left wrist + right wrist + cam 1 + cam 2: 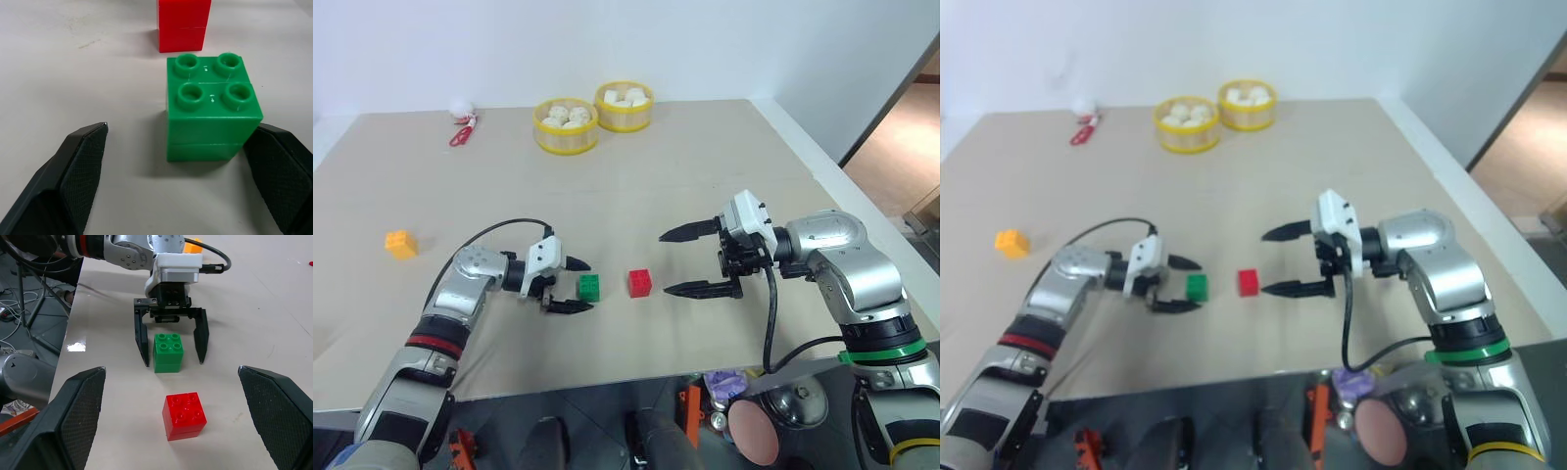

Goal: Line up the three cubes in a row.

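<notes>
The green cube (589, 286) and the red cube (640, 283) stand side by side near the table's front middle, a small gap between them. My left gripper (576, 285) is open around the green cube, one finger (73, 181) well clear of it and the other finger (281, 171) close beside it. The right wrist view shows gaps on both sides of that cube (168, 352). To the right of the red cube, my right gripper (666, 262) hangs wide open and holds nothing. The orange-yellow cube (400, 244) lies alone far to the left.
Two bamboo steamers with white buns (566, 125) (625, 106) stand at the back of the tan table (705, 176). A white toy with a red part (462, 122) lies at the back left. The table's right edge runs close behind my right arm.
</notes>
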Robot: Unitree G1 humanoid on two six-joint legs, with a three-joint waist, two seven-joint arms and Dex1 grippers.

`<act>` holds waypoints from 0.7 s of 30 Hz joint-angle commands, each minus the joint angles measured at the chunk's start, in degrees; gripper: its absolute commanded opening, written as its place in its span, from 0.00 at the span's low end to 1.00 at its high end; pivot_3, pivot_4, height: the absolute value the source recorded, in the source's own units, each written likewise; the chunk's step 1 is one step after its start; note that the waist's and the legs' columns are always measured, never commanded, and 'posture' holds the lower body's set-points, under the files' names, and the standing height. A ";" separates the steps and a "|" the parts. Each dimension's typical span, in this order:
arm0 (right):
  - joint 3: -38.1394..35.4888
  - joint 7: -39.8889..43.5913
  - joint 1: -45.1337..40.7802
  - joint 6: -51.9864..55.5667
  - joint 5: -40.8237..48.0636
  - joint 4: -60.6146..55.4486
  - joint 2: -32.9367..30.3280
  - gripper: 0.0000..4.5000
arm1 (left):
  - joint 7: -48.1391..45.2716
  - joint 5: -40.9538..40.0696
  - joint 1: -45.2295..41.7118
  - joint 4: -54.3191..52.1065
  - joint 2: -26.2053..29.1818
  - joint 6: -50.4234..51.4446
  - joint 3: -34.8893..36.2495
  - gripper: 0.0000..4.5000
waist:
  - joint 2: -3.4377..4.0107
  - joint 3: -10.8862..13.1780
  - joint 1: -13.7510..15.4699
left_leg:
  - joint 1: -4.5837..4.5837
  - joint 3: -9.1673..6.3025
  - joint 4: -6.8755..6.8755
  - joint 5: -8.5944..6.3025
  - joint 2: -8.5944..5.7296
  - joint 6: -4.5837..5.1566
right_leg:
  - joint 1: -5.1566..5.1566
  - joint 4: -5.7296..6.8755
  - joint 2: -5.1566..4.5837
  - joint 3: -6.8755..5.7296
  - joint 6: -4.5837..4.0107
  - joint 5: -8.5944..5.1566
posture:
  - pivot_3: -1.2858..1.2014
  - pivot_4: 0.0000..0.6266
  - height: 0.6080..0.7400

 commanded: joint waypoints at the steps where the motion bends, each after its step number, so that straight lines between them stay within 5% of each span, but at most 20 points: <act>1: -0.89 0.16 -1.92 -0.94 -0.05 -0.11 -0.73 1.00 | -2.97 -0.89 3.11 -3.37 4.01 3.06 0.24 0.99 | 0.00 0.00 -0.30 | 0.00 0.02 0.00 -0.03 0.03 0.05 | -0.01 0.01 0.02 0.02 -0.02 -0.02 | 0.52 0.24 1.00; 8: -0.60 0.83 -2.99 -1.73 -0.38 1.20 -0.73 1.00 | -3.00 -3.35 7.70 -7.38 12.16 5.39 4.19 0.99 | 0.00 0.00 -0.84 | 0.25 0.14 -0.11 -0.24 0.40 0.38 | -0.07 0.17 0.45 0.20 -0.25 -0.15 | 0.52 0.24 1.00; 13: -0.41 0.68 -3.55 -2.72 -0.89 2.19 -0.31 1.00 | 7.13 -6.09 10.11 -8.45 14.19 7.04 13.27 0.99 | 0.00 0.01 -1.08 | 0.38 0.13 -0.17 -0.23 0.56 0.38 | -0.14 0.33 0.67 0.24 -0.41 -0.17 | 0.52 0.24 1.00; 21: 0.46 1.41 -4.48 -4.26 -1.47 3.91 0.60 1.00 | 15.20 -17.45 30.28 -34.44 15.96 22.94 27.75 0.99 | 0.00 0.00 -1.18 | 0.33 0.45 -0.15 -0.36 0.49 0.15 | -0.19 0.36 0.39 0.41 -0.34 -0.35 | 0.52 0.24 1.00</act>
